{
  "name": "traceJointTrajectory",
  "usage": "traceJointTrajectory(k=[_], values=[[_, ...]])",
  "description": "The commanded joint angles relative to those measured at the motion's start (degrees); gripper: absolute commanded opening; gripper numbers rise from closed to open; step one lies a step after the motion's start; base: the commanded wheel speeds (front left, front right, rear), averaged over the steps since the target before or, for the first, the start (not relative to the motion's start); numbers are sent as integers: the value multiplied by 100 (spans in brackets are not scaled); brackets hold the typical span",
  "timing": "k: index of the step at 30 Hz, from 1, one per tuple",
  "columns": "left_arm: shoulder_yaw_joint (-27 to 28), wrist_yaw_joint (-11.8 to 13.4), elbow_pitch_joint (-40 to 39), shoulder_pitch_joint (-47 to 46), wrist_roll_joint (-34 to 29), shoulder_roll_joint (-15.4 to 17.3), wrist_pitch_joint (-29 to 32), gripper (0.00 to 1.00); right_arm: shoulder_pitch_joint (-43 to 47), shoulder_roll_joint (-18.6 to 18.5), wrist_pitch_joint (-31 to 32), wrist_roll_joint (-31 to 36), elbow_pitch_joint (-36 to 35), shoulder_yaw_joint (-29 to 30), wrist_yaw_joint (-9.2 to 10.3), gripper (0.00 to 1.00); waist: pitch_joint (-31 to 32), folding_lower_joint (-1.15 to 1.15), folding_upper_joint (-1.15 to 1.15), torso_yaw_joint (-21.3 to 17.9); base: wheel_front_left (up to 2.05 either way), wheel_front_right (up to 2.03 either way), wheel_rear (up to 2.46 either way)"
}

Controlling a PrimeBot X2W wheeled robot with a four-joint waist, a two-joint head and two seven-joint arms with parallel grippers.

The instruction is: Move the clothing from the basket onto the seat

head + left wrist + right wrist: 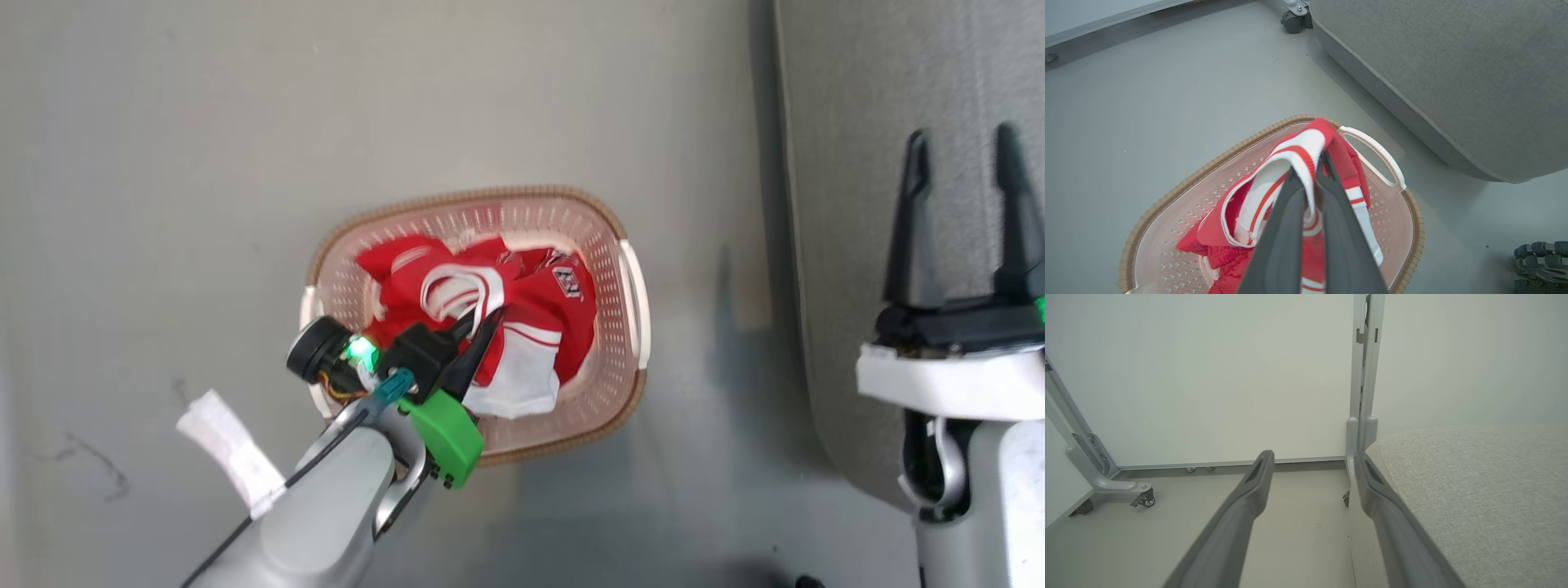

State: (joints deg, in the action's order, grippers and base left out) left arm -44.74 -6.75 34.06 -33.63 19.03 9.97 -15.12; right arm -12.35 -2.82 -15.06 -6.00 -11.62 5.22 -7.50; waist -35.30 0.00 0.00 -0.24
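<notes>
The cream basket (629,286) with a brown rim sits on the grey floor, holding red clothing (498,318) with white stripes and a dark numbered patch. My left gripper (482,318) reaches into the basket and is shut on a red and white striped fold of the clothing (1298,159), lifted above the basket (1188,183). The grey seat (857,163) lies to the right of the basket, and its cushion (1453,73) is close by the handle. My right gripper (963,155) stands open over the seat's edge (1474,490), holding nothing.
A white tag (233,449) hangs off my left forearm. Grey metal frame legs with castors (1143,498) stand along the white wall beyond the seat. A castor (1292,20) sits near the seat's far corner. A dark roller wheel is at the lower right.
</notes>
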Motion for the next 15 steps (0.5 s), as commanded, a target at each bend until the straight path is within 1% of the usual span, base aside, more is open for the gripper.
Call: traceJointTrajectory(k=[1,10,15], values=[[181,43,-166,274,-76,36,-4,0,174,-12,-18,-66,76,-59,2,100,1180,0,0,113,0,0,0],[1306,91,-1367,1448,-447,-102,-4,0,813,-12,-18,-75,366,-395,2,100,2237,0,0,68,0,0,0],[1647,31,-1954,1890,-735,-166,-5,0,1145,-14,-18,-33,473,-585,2,100,2755,0,0,38,0,0,0]])
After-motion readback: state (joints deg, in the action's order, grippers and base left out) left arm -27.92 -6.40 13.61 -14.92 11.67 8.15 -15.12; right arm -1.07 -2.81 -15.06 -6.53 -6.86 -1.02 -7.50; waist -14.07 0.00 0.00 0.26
